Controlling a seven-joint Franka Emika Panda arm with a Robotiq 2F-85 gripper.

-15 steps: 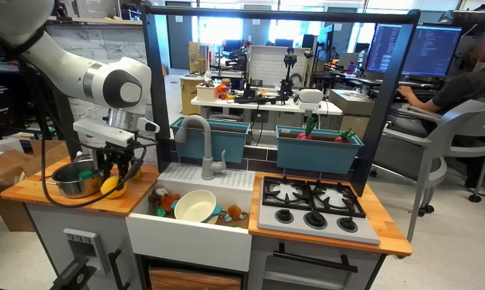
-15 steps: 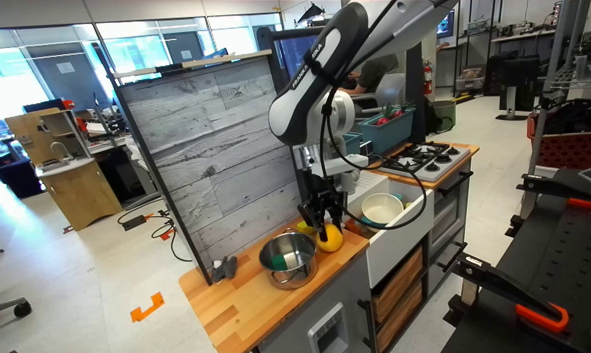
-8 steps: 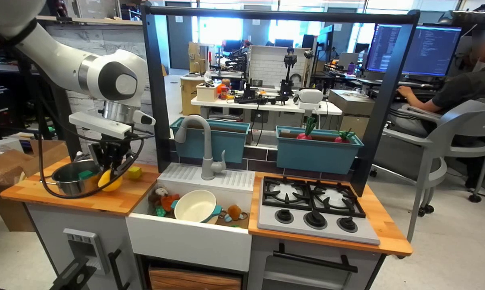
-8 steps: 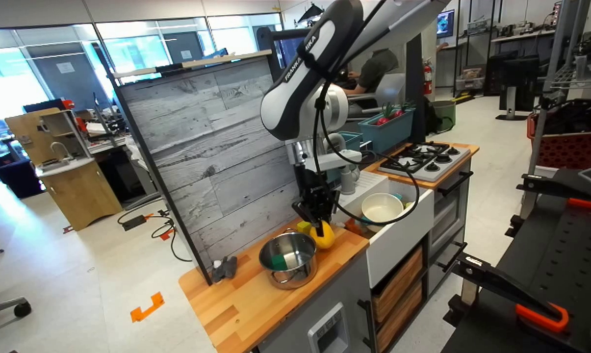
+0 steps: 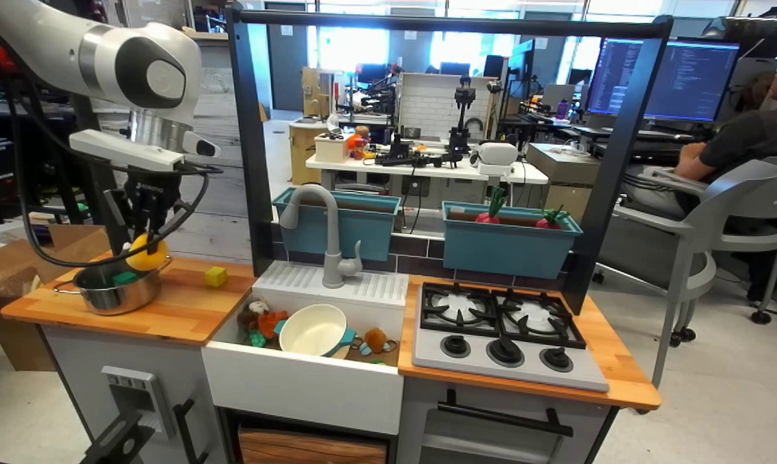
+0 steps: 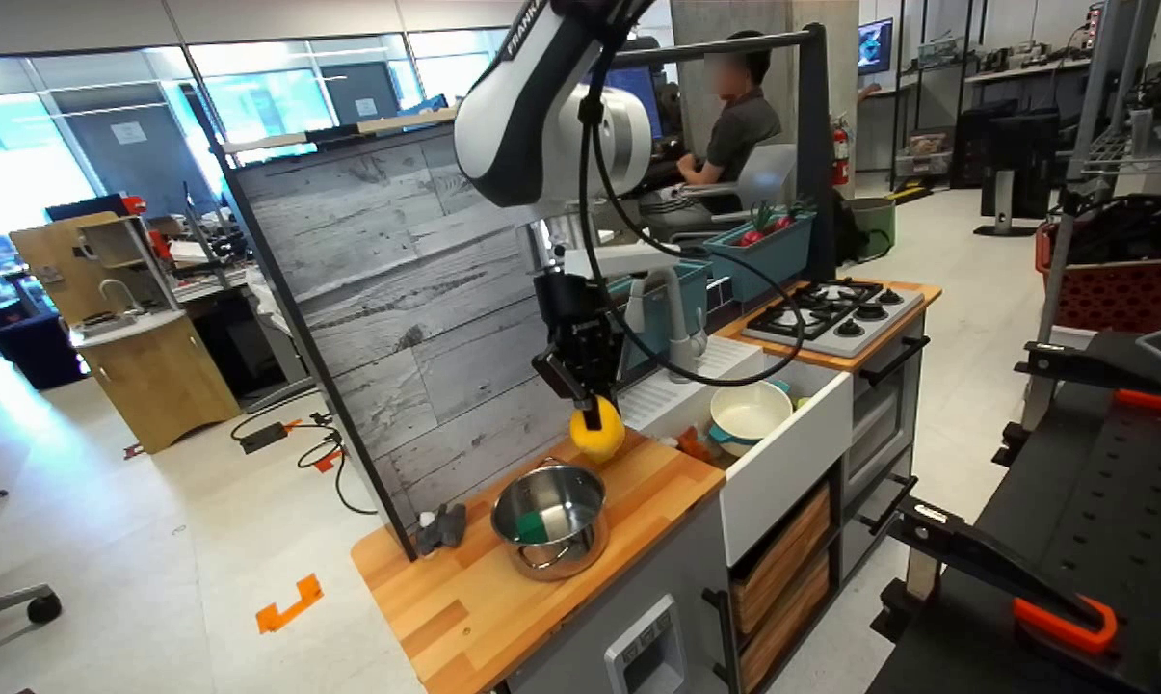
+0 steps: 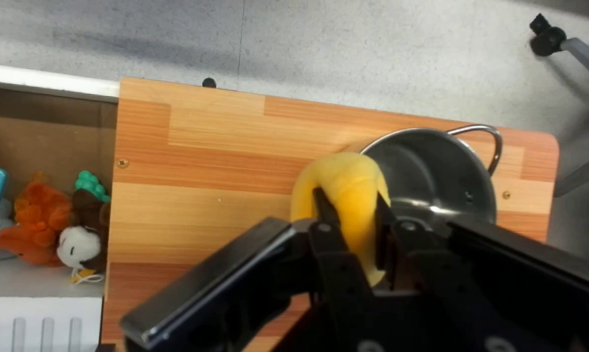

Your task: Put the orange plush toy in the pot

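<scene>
The orange plush toy is round and yellow-orange; it shows in both exterior views [image 5: 147,253] [image 6: 597,440] and the wrist view [image 7: 340,171]. My gripper [image 5: 144,243] is shut on it from above and holds it off the counter; the gripper also shows in an exterior view [image 6: 593,414] and the wrist view [image 7: 351,200]. The silver pot [image 5: 120,298] stands upright on the wooden counter, also seen in an exterior view [image 6: 561,559] and the wrist view [image 7: 416,161]. The toy is above and beside its rim, overlapping it in the wrist view. I cannot tell whether they touch.
A green block [image 6: 532,527] lies inside the pot. A small yellow cube [image 5: 216,277] is on the counter. A grey toy [image 6: 442,527] sits by the wooden back panel [image 6: 416,289]. The sink holds a white bowl [image 5: 314,330] and several toys; the tap [image 5: 331,238] stands behind.
My gripper has lifted the orange plush toy off the counter and carried it toward the pot. The pot has shifted slightly away from the sink. The yellow cube is uncovered in an exterior view.
</scene>
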